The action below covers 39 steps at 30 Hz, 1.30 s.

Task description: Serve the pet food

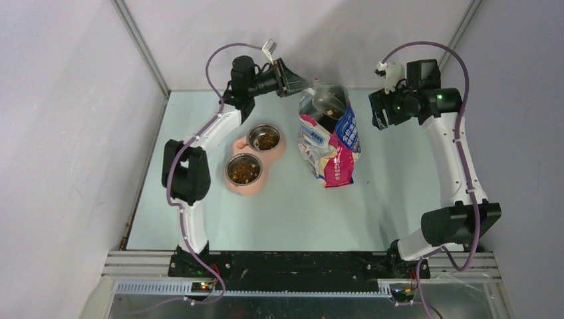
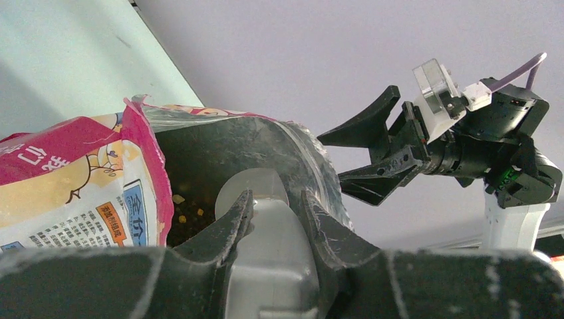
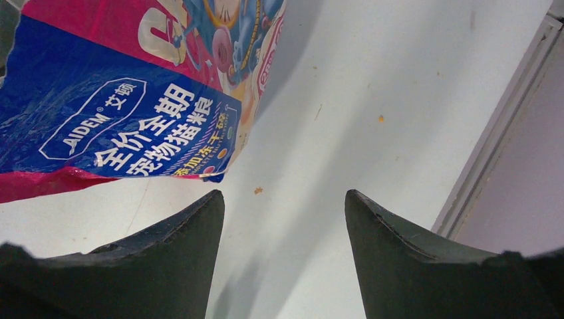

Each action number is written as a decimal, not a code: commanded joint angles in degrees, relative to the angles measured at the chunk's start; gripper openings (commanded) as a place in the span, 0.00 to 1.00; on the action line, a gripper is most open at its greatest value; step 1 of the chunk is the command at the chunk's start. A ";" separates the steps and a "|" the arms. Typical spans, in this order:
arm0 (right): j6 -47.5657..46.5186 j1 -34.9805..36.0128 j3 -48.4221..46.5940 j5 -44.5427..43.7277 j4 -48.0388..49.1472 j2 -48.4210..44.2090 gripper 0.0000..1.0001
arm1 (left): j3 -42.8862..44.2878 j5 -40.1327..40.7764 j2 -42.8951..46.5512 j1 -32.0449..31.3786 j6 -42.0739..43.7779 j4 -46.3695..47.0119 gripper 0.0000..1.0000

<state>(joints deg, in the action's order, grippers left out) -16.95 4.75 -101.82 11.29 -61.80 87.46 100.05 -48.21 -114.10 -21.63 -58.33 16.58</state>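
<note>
Translucent scoop (image 2: 256,186) clamped in left gripper (image 2: 276,201), at bag (image 1: 330,146) mouth to reach pet food (image 1: 331,113); right gripper (image 3: 284,199) partly open, empty, beside bag.

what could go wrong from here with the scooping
The right gripper is open and off the bag, so the scoop in the left gripper may shove the bag rather than fill. The far bowl and near bowl already hold pet food; more may spill over.
</note>
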 commanded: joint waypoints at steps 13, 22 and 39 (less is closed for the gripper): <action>-1.22 0.05 0.78 -0.47 1.14 -1.81 0.69 | 7.15 14.88 4.80 -4.30 30.49 -28.34 0.00; -4.53 1.51 -15.49 12.55 2.62 -0.53 0.69 | 7.32 12.37 7.22 -5.49 30.56 -26.10 0.00; -19.03 17.88 -9.85 8.75 17.08 2.56 0.44 | 8.32 6.71 13.59 -1.58 32.13 -23.80 0.00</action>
<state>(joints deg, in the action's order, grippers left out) -32.91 21.98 -109.78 22.50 -48.84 87.18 105.47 -41.76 -101.65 -22.48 -29.26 -7.55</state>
